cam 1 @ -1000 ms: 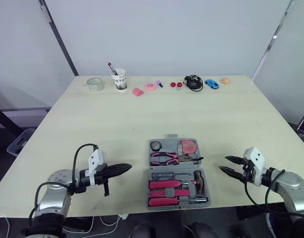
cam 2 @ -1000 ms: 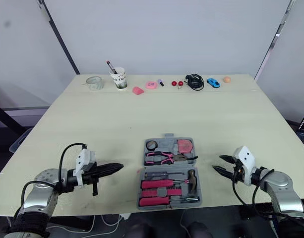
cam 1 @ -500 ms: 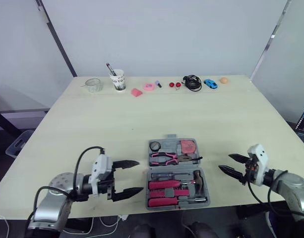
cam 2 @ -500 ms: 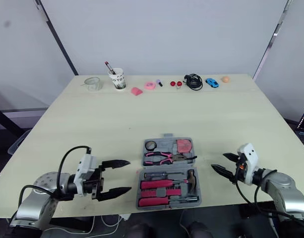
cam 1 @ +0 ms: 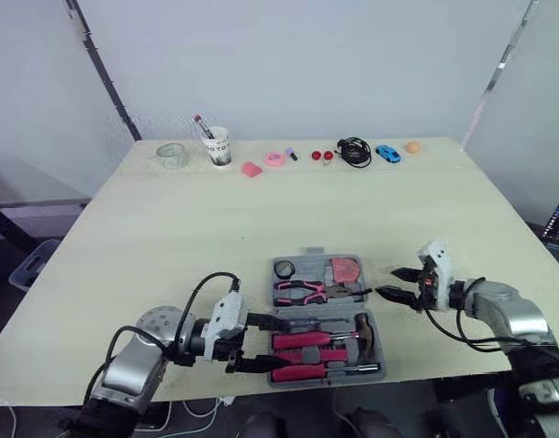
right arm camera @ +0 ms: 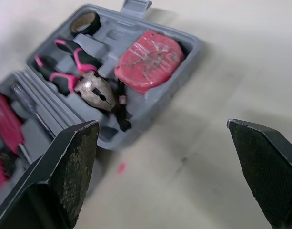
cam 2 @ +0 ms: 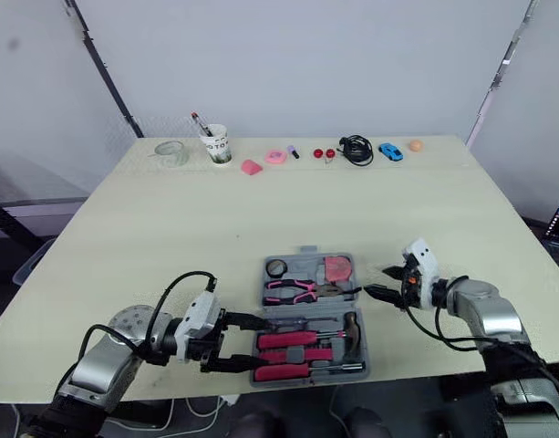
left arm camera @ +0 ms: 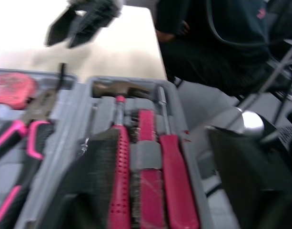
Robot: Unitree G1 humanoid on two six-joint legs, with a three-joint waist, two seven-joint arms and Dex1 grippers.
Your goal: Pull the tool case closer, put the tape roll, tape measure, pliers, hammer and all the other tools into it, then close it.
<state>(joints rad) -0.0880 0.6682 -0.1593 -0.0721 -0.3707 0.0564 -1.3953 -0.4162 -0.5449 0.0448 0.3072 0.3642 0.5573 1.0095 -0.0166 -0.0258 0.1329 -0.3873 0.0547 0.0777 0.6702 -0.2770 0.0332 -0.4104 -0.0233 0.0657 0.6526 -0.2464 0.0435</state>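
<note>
The grey tool case (cam 1: 323, 315) lies open near the table's front edge. Its far half holds a black tape roll (cam 1: 285, 268), a red tape measure (cam 1: 348, 270) and pink-handled pliers (cam 1: 302, 292). A hammer (left arm camera: 118, 143) and red-handled screwdrivers (left arm camera: 172, 176) lie in the near half. My left gripper (cam 1: 265, 342) is open at the case's left side. One finger (left arm camera: 95, 181) is over the hammer handle, the other (left arm camera: 241, 176) near the case's front wall. My right gripper (cam 1: 393, 284) is open just right of the tape measure (right arm camera: 148, 59), with nothing between its fingers.
Along the table's back edge stand a glass jar (cam 1: 174, 154), a paper cup with pens (cam 1: 219, 146), small pink items (cam 1: 275, 159), a black cable (cam 1: 356, 151), a blue toy car (cam 1: 388, 153) and an orange ball (cam 1: 412, 147). The table front edge runs just below the case.
My left gripper opened and moved right, up to the case's near half. My right gripper moved left to the case's right edge and stayed open.
</note>
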